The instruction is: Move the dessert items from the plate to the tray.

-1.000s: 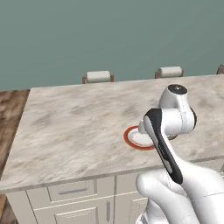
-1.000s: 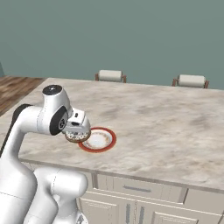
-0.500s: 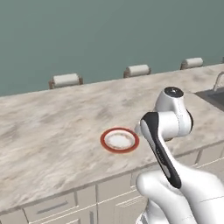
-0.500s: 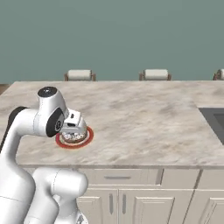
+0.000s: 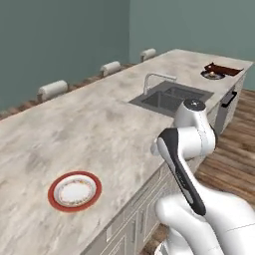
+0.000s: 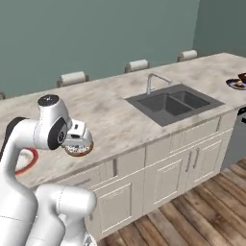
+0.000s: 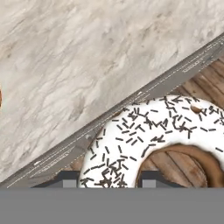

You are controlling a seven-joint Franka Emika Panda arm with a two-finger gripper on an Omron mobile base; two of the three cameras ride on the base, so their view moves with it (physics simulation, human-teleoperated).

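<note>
My gripper (image 6: 79, 147) hangs just off the counter's front edge, shut on a white-frosted donut (image 7: 148, 131) with dark sprinkles. In the hand view the donut's ring sits between the fingertips, with the counter edge and wood floor under it. Far off, at the counter's right end, sits the dark plate (image 5: 213, 75) with a small pale lump (image 6: 237, 82) on it, too small to make out. The reddish-brown tray (image 5: 225, 69) lies right beside the plate (image 6: 236, 85), on its far side.
A red-rimmed white plate (image 5: 74, 191) lies on the marble counter (image 5: 89, 129) to my left, partly behind the arm in the right base view. A sink (image 6: 175, 102) with a faucet (image 6: 153, 79) is set between me and the dark plate. Stool backs line the far side.
Both base views have shifted: the base has driven and turned, bringing the sink and the counter's far end into view. The red-rimmed plate now lies off to the left. The gripper still holds the donut.
</note>
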